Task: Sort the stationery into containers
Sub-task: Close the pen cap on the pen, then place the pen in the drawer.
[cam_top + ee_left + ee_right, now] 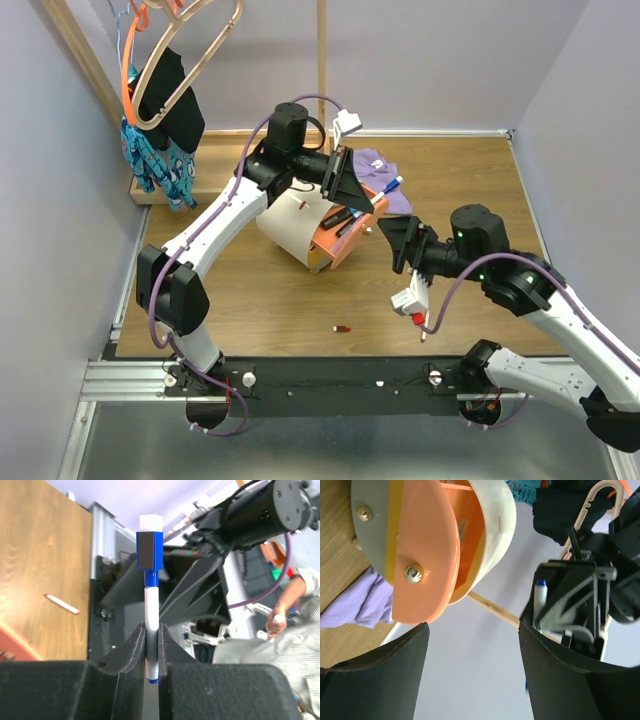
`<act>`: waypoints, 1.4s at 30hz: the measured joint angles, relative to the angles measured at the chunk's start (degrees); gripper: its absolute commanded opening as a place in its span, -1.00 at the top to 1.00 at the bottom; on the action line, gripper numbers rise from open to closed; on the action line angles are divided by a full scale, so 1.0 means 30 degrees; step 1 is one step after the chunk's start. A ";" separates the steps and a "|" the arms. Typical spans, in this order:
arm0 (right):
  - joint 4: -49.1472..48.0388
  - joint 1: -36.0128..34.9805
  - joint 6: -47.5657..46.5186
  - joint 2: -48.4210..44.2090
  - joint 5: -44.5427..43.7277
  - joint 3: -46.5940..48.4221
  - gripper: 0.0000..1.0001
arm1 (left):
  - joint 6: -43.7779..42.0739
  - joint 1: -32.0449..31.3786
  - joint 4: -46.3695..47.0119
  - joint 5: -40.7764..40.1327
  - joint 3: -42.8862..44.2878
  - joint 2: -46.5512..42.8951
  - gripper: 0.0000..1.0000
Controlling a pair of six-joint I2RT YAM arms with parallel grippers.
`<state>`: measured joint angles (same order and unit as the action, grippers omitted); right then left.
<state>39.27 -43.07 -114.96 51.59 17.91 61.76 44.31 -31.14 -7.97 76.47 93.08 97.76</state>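
Observation:
The cream-white drum container (pixel 290 222) lies mid-table with its orange drawer (pixel 342 240) pulled out and dark markers (pixel 338 217) inside. My left gripper (pixel 352 180) hovers just above the drawer, shut on a thin white pen (pixel 390 186) with a blue cap. In the left wrist view that pen (pixel 151 605) stands pinched between the fingertips of the left gripper (pixel 151 632). My right gripper (pixel 398 245) sits just right of the drawer, open and empty. Its wrist view shows the right gripper (pixel 472 630) below the orange drawer front (pixel 425 575) and the drum (pixel 495 525).
A small red-tipped item (pixel 343 327) lies on the wood near the front edge; a thin white pen (pixel 62 604) shows in the left wrist view. A purple cloth (pixel 392 195) lies behind the drawer. Hangers with clothes (pixel 160 110) hang back left over a wooden tray (pixel 150 190).

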 measured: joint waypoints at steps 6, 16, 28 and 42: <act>0.1508 0.0000 0.0277 -0.2113 -0.0102 0.0000 -0.57 | -0.4925 0.1508 -0.4889 -0.1931 0.0452 -0.0896 1.00; -0.2579 0.0000 1.0433 -0.3075 -0.3075 -0.2062 -0.56 | -1.2925 0.0940 -1.2575 -1.0375 0.0831 -0.2433 1.00; -0.5544 0.0000 1.4819 -0.1472 -0.6178 -0.2798 -0.54 | -1.3114 0.0831 -1.3369 -1.2779 0.0787 -0.2113 0.78; -0.6222 0.0000 1.5329 -0.1792 -0.7074 -0.3585 -0.54 | -1.2378 -0.0488 -1.3420 -1.3165 0.1559 -0.1129 -0.08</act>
<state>20.60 -43.07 -68.97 46.22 -3.31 51.00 7.18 -32.60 -48.23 36.97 97.76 94.37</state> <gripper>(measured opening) 0.771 0.500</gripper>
